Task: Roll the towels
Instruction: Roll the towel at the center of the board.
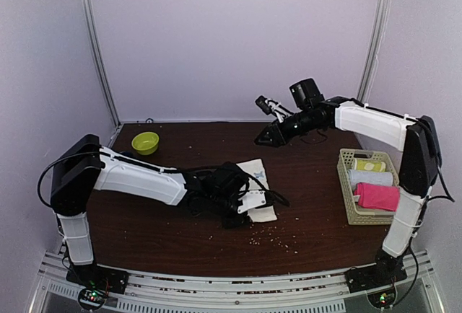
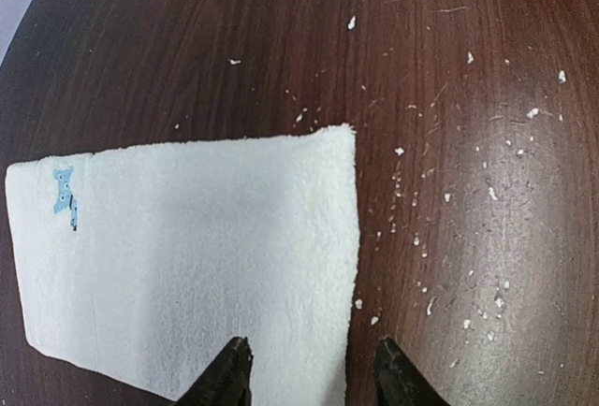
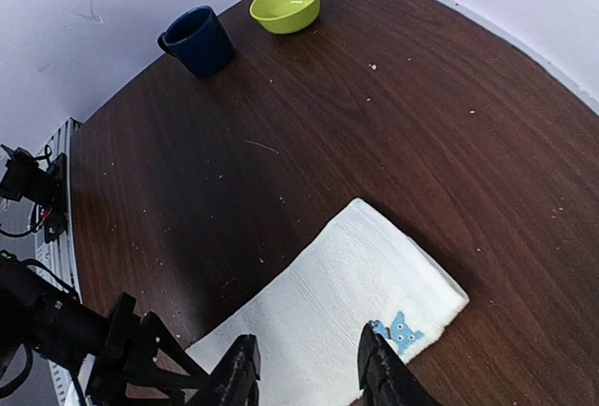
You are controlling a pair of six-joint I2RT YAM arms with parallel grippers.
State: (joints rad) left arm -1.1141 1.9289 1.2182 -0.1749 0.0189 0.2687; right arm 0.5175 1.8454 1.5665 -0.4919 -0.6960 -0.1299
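Low over the table (image 1: 310, 230), the left gripper (image 2: 312, 355) hangs with jaws apart, straddling one edge of the cream towel (image 2: 197, 256), which lies flat mid-table; farther right, the pink towel (image 1: 378, 196) sits in the basket (image 1: 344, 183); beyond, the right gripper (image 3: 309, 348) hovers high, jaws apart, empty; green bowl (image 1: 145, 142) far left.

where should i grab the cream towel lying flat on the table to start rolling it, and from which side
Probably the plain short edge of the cream towel, the end away from its blue mark. It lies flat on the table with no lifted fold, so come straight down from above and pinch that edge; the left gripper hangs open over it.
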